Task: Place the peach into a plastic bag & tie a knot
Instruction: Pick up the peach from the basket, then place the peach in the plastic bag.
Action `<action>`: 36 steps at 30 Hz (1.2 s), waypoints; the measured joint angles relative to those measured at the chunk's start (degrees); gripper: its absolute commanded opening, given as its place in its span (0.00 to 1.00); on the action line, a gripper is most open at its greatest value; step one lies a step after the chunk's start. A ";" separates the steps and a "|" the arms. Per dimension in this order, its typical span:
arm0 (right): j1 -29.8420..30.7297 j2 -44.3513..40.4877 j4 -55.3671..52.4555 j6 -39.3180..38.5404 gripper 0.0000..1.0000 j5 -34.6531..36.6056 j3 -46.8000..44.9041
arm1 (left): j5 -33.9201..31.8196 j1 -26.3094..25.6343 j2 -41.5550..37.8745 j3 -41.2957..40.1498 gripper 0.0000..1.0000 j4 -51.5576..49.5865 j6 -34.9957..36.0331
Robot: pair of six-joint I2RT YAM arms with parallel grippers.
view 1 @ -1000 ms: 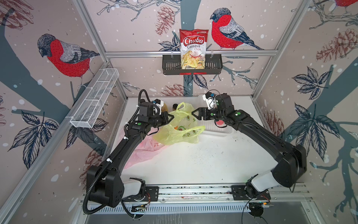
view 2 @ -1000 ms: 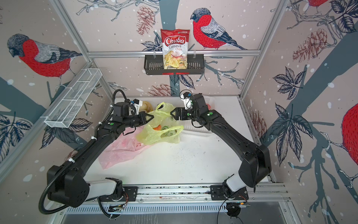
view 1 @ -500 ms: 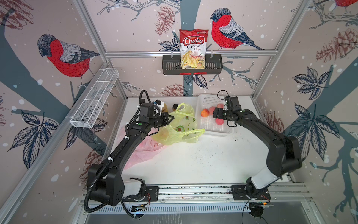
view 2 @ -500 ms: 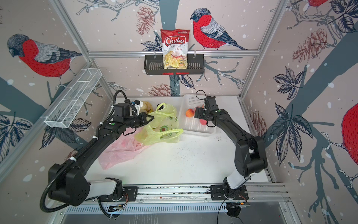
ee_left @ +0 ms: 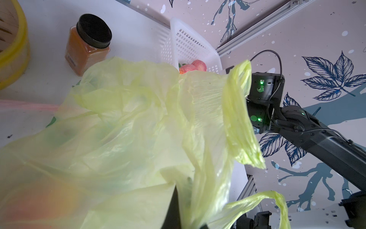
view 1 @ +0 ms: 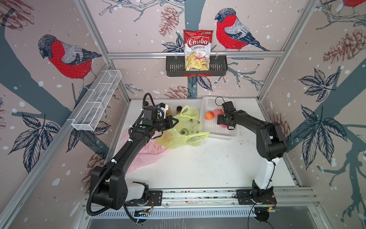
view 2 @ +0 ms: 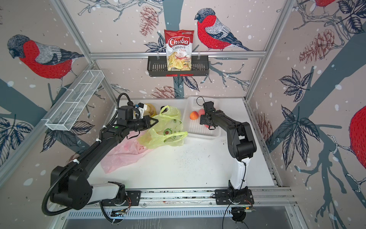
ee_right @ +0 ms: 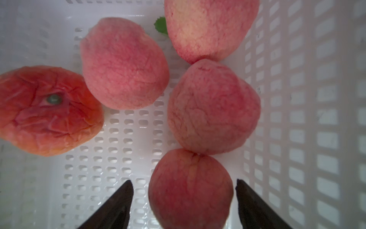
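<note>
A yellow plastic bag [view 1: 184, 130] [view 2: 166, 132] with avocado prints lies at the table's back middle. My left gripper [view 1: 175, 122] is shut on the bag's rim, and the bag [ee_left: 138, 128] fills the left wrist view, with an orange-red shape showing through it. Several peaches lie in the white basket [view 1: 219, 132] to the bag's right. My right gripper [ee_right: 183, 180] is down in the basket and open, its fingers standing either side of one pink peach [ee_right: 190, 194] with a gap on both sides. In the top views the wrist hides that gripper; an orange peach [view 1: 209, 115] lies beside it.
An amber jar [ee_left: 88, 43] with a black lid and a yellow-rimmed steamer [ee_left: 11, 45] stand behind the bag. A pink bag [view 1: 146, 154] lies under my left arm. A chips bag [view 1: 198, 49] sits on the back-wall shelf, and a wire rack [view 1: 97, 101] hangs on the left wall.
My right gripper has moved from the bag's mouth to the right and down into the basket, over a peach. My left gripper has kept its hold on the bag.
</note>
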 measured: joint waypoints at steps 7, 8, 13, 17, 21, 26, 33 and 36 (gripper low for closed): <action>0.07 3.37 0.20 0.04 0.68 0.17 1.46 | 0.26 0.00 0.00 -0.50 0.00 0.35 0.04; 0.11 3.28 0.35 0.04 0.65 0.17 1.46 | 0.37 0.00 0.00 -0.52 0.00 0.35 0.02; 1.07 -2.05 0.85 0.17 0.59 0.17 -0.90 | 0.76 0.00 0.00 -0.52 0.00 0.48 0.17; 3.50 -11.26 1.18 0.11 0.57 -1.90 -3.19 | 1.05 0.00 0.00 -0.48 0.00 0.52 0.42; 7.43 -19.32 0.90 -0.22 0.57 -7.26 -4.81 | 1.07 0.00 0.02 -0.46 0.00 0.57 0.46; 11.58 -23.30 -1.16 -1.14 0.55 -18.80 -4.96 | 1.11 0.00 0.13 -0.46 0.00 0.63 0.44; 17.53 -16.74 -1.20 0.13 0.67 -31.61 1.18 | 1.16 0.00 0.11 -0.48 0.00 0.66 0.24; 18.69 -11.76 -0.98 0.28 0.88 -35.34 5.86 | 1.11 0.00 -0.09 -0.70 0.00 0.68 -0.02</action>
